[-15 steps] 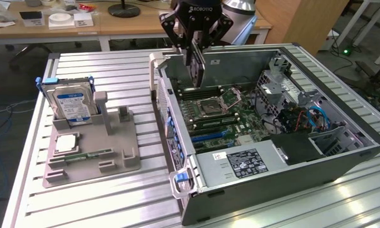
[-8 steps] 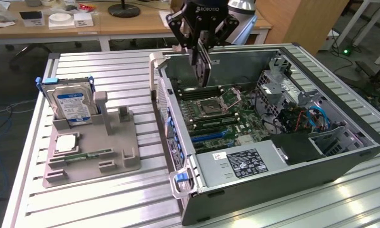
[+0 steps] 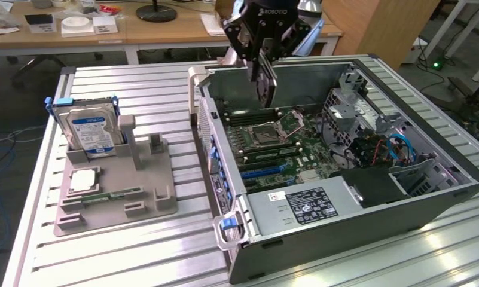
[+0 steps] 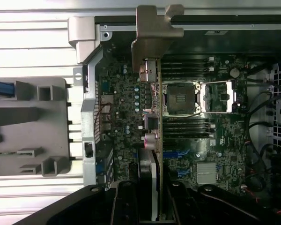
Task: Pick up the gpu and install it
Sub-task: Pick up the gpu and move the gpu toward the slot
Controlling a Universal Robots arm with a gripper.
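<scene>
My gripper (image 3: 263, 63) hangs over the back part of the open computer case (image 3: 430, 200), with the gpu (image 3: 265, 89) between its fingers. The card hangs on edge below the fingers, above the motherboard (image 3: 303, 155) and apart from it. In the wrist view the gpu (image 4: 153, 136) appears edge-on, running from between my fingers (image 4: 125, 201) out to its pale metal end bracket (image 4: 155, 28), which reaches the case's rear wall. It lies over the board beside the CPU socket (image 4: 182, 96). Blue expansion slots (image 4: 178, 153) lie just beside the card's line.
A grey fixture (image 3: 139, 179) stands on the slatted table at the exterior view's left, holding a silver hard drive with a blue label (image 3: 91, 131), a CPU chip (image 3: 84, 179) and a narrow memory stick (image 3: 115, 194). A power supply (image 3: 303, 206) and cables (image 3: 399, 149) fill the case's near end.
</scene>
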